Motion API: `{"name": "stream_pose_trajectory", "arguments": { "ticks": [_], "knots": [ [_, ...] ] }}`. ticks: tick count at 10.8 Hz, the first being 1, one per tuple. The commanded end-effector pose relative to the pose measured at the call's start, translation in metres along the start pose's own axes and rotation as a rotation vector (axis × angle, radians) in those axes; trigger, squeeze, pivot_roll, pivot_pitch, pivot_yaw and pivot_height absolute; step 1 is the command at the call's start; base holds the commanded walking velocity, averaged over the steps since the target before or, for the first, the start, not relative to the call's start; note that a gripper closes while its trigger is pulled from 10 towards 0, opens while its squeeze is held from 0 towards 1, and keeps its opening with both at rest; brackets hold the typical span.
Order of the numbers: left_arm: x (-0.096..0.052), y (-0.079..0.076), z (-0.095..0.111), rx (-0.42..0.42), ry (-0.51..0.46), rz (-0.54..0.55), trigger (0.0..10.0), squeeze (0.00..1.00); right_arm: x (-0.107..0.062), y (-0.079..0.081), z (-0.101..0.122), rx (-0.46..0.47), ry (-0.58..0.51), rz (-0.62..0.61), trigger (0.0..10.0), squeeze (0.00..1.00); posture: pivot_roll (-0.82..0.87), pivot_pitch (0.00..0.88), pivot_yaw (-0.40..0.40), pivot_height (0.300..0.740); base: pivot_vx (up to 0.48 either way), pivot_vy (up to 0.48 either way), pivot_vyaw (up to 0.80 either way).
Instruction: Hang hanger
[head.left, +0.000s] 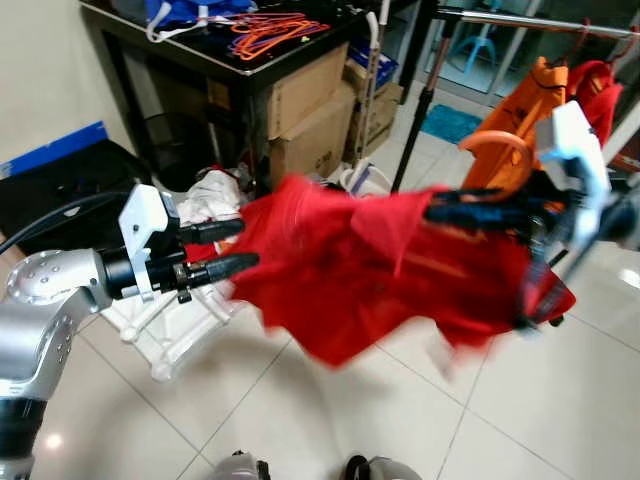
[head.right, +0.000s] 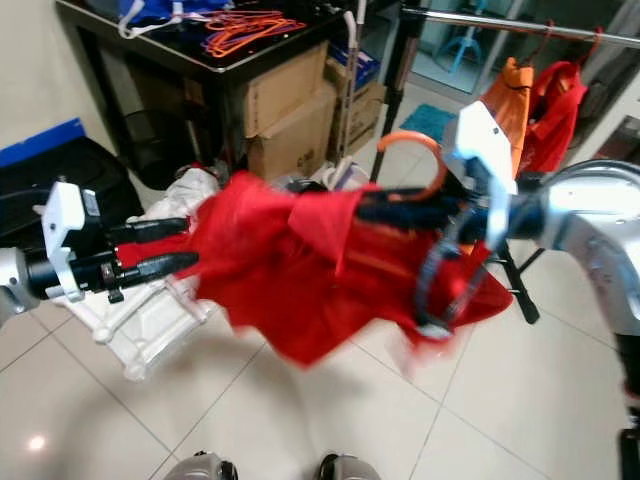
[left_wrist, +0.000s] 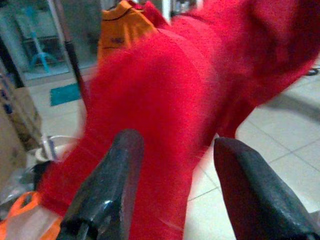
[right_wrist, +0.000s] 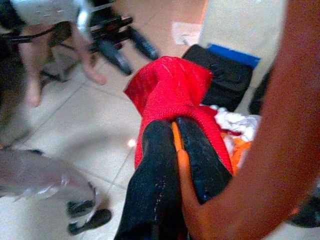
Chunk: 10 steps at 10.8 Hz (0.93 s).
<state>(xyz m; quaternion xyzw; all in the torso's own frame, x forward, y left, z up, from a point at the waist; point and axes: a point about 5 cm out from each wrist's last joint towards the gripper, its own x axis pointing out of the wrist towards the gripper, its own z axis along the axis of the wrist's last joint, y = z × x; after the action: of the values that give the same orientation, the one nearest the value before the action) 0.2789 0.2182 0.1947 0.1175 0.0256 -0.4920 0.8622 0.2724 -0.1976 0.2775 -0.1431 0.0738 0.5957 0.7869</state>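
A red garment (head.left: 370, 270) hangs in mid-air on an orange hanger, whose curved hook (head.right: 410, 140) sticks up above it. My right gripper (head.left: 437, 213) is shut on the hanger's orange bar (right_wrist: 176, 145) through the garment's neck. My left gripper (head.left: 240, 247) is open at the garment's left edge, with the red cloth (left_wrist: 165, 100) lying just past its two spread fingers (left_wrist: 115, 170). The clothes rail (head.right: 520, 25) runs across the upper right, above and behind the hanger. An orange garment (head.left: 530, 95) and another red one (head.left: 600, 85) hang from it.
A black table (head.left: 200, 55) with loose orange hangers (head.left: 270, 35) stands at the back left, cardboard boxes (head.left: 310, 110) under it. A white basket (head.left: 170, 320) sits on the tiled floor below my left arm. A person's bare legs (right_wrist: 32, 70) stand nearby.
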Motion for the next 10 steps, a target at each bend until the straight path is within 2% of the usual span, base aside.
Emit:
{"name": "stream_pose_trajectory", "arguments": {
  "ticks": [1,3,4,5,6,8,9,10],
  "knots": [
    [-0.004,0.008,0.006,0.042,0.010,0.005,10.0,1.00,-0.011,0.007,0.011,-0.025,-0.003,0.053,10.0,0.00,-0.02,0.087,-0.051,0.740,0.000,0.000,0.00],
    [-0.004,0.011,0.018,0.079,-0.024,-0.014,10.0,1.00,-0.014,0.011,0.009,-0.006,0.002,0.078,10.0,0.00,-0.02,0.094,-0.046,0.740,0.000,0.000,0.00],
    [-0.002,0.010,0.017,0.068,-0.026,-0.034,10.0,1.00,-0.014,0.012,0.009,0.000,-0.006,0.086,10.0,0.00,-0.01,0.095,-0.046,0.740,0.000,0.000,0.00],
    [0.004,0.001,0.008,0.031,-0.002,-0.109,10.0,1.00,-0.014,0.014,0.010,0.008,-0.019,0.103,10.0,0.00,-0.02,0.098,-0.043,0.740,0.000,0.000,0.00],
    [0.010,-0.007,0.003,0.018,0.006,-0.158,10.0,0.00,-0.014,0.015,0.010,0.010,-0.021,0.107,10.0,0.00,-0.02,0.101,-0.041,0.740,0.000,0.000,0.00],
    [0.016,-0.010,-0.002,0.000,0.007,-0.179,10.0,0.00,-0.013,0.016,0.010,0.017,-0.026,0.113,10.0,0.00,-0.02,0.102,-0.040,0.740,0.000,0.000,0.00],
    [0.017,-0.006,-0.004,-0.002,0.012,-0.155,10.0,0.00,-0.013,0.017,0.010,0.019,-0.029,0.117,10.0,0.00,-0.03,0.102,-0.039,0.740,0.000,0.000,0.00],
    [0.018,-0.004,-0.004,-0.017,0.000,-0.145,0.7,0.00,-0.014,0.017,0.010,0.021,-0.030,0.117,10.0,0.00,-0.03,0.100,-0.038,0.740,0.000,0.000,0.00]
  ]
}}
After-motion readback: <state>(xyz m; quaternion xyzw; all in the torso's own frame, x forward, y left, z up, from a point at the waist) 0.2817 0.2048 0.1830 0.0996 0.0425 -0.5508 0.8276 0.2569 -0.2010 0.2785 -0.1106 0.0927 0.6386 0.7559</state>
